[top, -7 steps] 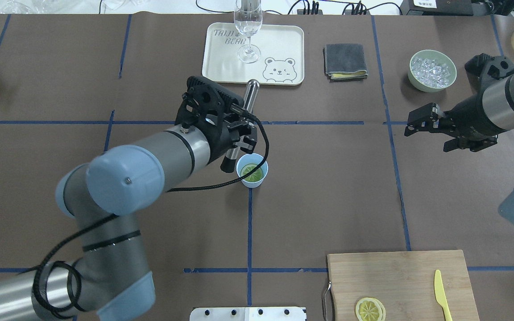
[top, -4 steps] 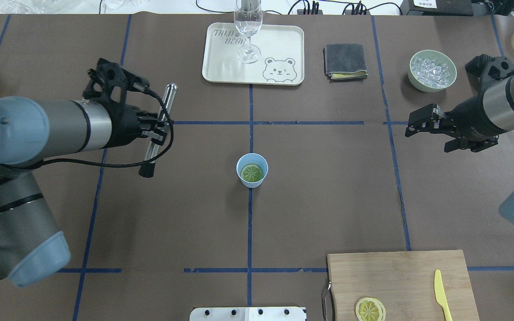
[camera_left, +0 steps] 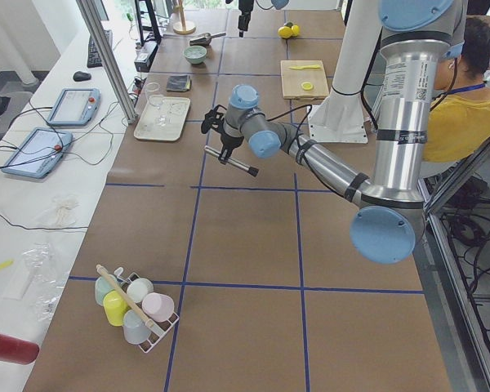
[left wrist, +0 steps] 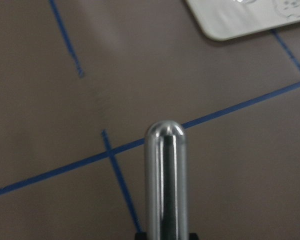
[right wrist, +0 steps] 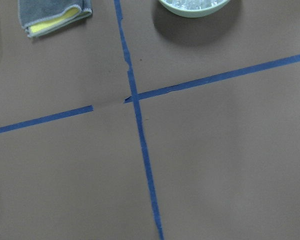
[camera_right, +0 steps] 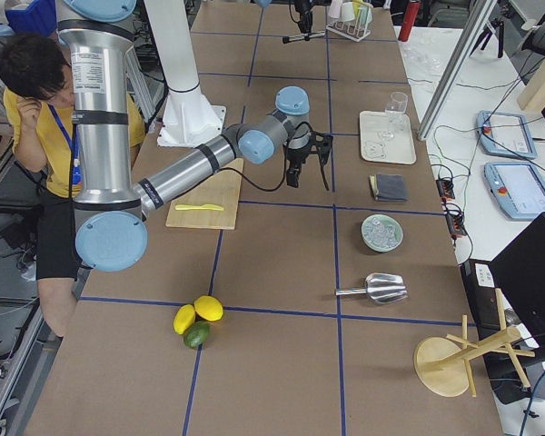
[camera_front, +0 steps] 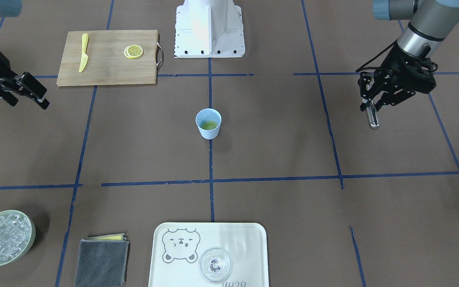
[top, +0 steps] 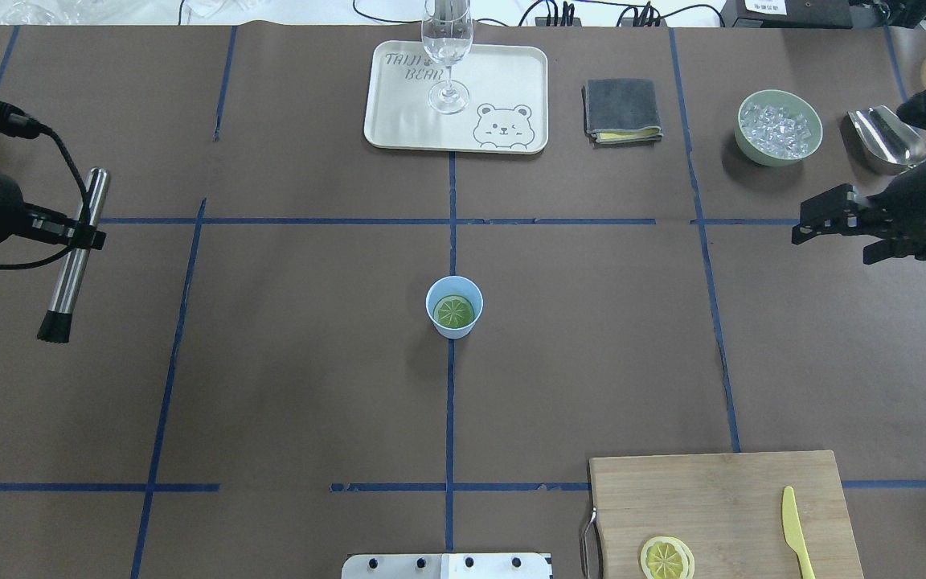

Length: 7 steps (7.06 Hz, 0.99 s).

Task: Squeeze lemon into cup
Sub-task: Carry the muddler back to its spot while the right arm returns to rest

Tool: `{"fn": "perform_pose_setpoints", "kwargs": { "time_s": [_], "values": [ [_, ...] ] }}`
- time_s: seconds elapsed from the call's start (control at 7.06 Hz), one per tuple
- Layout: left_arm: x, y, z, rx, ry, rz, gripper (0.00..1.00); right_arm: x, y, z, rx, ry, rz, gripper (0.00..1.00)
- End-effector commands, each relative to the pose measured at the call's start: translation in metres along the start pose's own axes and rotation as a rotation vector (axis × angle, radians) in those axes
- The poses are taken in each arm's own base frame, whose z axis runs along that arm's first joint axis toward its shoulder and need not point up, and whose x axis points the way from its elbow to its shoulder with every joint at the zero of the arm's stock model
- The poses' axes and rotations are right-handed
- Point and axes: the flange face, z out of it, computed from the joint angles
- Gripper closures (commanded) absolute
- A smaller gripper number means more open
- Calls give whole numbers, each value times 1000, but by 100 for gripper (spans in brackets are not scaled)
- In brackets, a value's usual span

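Note:
The light-blue cup (top: 454,290) (camera_front: 208,133) stands at the table's middle. A round lemon slice (top: 456,311) (camera_front: 209,125) with a spoke pattern lies flat inside it and looks greenish-yellow. My left gripper (top: 81,233) (camera_front: 373,104) is far left of the cup, shut on a metal muddler (top: 75,253) (camera_front: 371,116) with a black end. The muddler's rounded tip fills the left wrist view (left wrist: 165,175). My right gripper (top: 829,241) (camera_front: 34,95) is open and empty, far right of the cup, above bare table.
A tray (top: 503,80) with a clear glass (top: 447,48), a grey cloth (top: 622,111), a bowl of ice (top: 779,127) and a metal scoop (top: 885,137) line the far side. A cutting board (top: 720,498) holds another yellow slice (top: 666,558) and a yellow knife (top: 796,535).
My left arm has swung from right beside the cup far to the left, muddler still held. My right arm has moved right, uncovering the scoop. The cup has not moved.

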Motion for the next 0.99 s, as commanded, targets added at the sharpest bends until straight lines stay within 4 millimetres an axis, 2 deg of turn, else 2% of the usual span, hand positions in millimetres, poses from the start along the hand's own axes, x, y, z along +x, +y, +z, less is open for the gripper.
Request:
{"fn": "perform_pose_setpoints", "kwargs": {
  "time_s": [0.0,0.14,0.28,0.57,0.85],
  "values": [
    [-81,37,61,-174,-78,-197,100,81,-28,-16,-40,-18,-75,0],
    [-97,42,78,-192,-110,-287,100,110,-27,-12,-52,6,-100,0],
    [-103,41,93,-213,-120,-296,100,130,-27,-5,-66,21,-152,0],
    [-108,38,110,-227,-126,-299,100,133,-27,-3,-69,22,-165,0],
    [-99,20,123,-224,-126,-293,100,133,-26,-4,-65,20,-169,0]
  ]
}}
